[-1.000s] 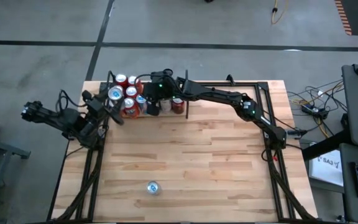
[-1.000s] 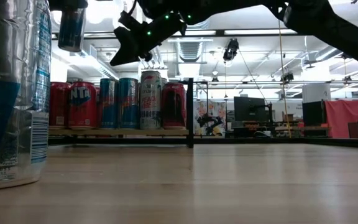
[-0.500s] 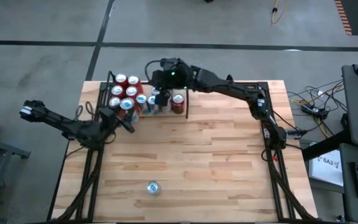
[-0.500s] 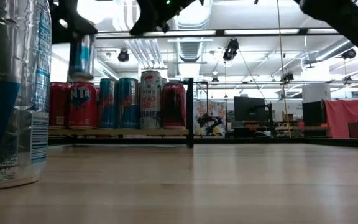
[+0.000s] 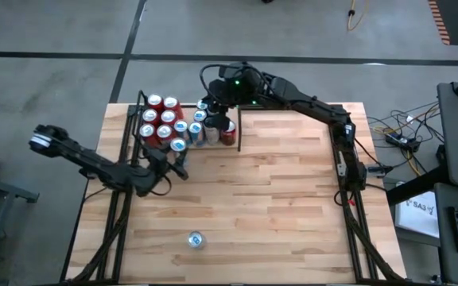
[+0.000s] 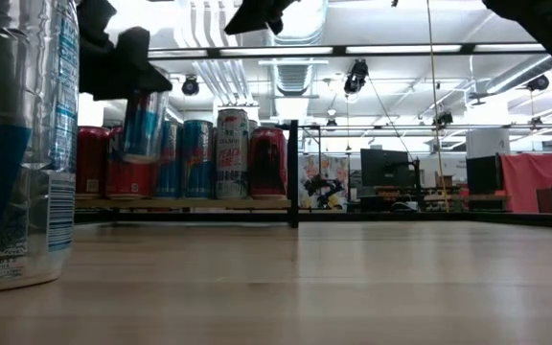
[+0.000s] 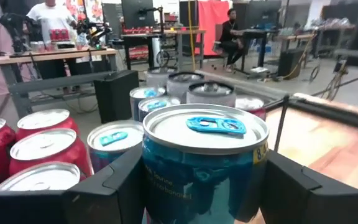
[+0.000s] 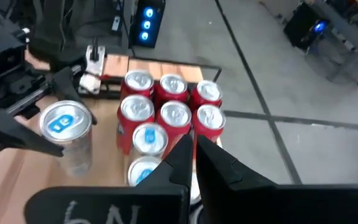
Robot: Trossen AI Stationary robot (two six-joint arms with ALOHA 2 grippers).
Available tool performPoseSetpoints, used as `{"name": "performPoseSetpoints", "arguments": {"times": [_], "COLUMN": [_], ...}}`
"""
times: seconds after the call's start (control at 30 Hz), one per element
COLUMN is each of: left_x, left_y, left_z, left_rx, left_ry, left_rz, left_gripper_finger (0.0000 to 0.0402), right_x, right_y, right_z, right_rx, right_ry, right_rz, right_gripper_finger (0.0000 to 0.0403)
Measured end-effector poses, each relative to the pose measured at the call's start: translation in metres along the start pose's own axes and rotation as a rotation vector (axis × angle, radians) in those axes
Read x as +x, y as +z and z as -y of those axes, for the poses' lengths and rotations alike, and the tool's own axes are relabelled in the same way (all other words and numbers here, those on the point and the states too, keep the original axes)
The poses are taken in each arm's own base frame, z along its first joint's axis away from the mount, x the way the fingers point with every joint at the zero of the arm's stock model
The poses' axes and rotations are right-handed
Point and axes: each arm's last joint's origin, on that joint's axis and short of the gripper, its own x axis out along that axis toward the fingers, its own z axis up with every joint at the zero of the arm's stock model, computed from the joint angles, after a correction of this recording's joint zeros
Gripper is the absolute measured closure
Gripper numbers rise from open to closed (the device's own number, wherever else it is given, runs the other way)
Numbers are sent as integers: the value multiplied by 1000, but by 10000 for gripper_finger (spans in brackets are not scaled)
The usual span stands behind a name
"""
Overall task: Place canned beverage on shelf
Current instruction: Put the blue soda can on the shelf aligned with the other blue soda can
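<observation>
Nearest the low camera: a lone can is standing upright on the tabletop, well in front of the shelf, clear of both arms. Silver and blue wrap, slightly dented foil look, small print on a white panel. From above it is showing as a small round silver top.

Tabletop: pale butcher-block planks, matte, framed by thin black rails.

Left pincer is hanging just in front of the shelf's near edge, gripping the canned beverage by its sides, upright. Can looks slim and cylindrical; teal-blue glossy wrap with small white lettering, silver brushed lid, bright blue pull tab. Dark flat fingers are pressing on either flank. In the low view the can is riding above the plank floor, overlapping the front row of stocked cans, not resting on anything.

Shelf: thin black metal frame, light wood floor, narrow bay. It is holding a cluster of red cans with silver lids toward its far side, and blue and silver cans toward the dividing post. In the low view a tall white-and-red can is standing beside a red one against the black post.

Right pincer is hovering above the far side of the shelf, over the stocked cans, its fingers closed together, holding nothing.

Beyond the shelf: grey concrete floor; a person seated at a desk far off.
</observation>
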Motion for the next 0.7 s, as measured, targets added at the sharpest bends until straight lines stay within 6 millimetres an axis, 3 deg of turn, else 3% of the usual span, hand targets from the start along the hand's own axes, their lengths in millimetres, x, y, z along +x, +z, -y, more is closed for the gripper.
{"name": "performPoseSetpoints", "arguments": {"times": [0.7], "left_x": [27], "left_y": [-39], "left_z": [6], "left_rx": [44], "left_ry": [181], "left_rz": [-33], "left_gripper_finger": [185], "right_x": [-3], "right_y": [-3], "right_z": [-1], "right_rx": [-24], "right_ry": [13], "right_rz": [-41], "right_gripper_finger": [394]}}
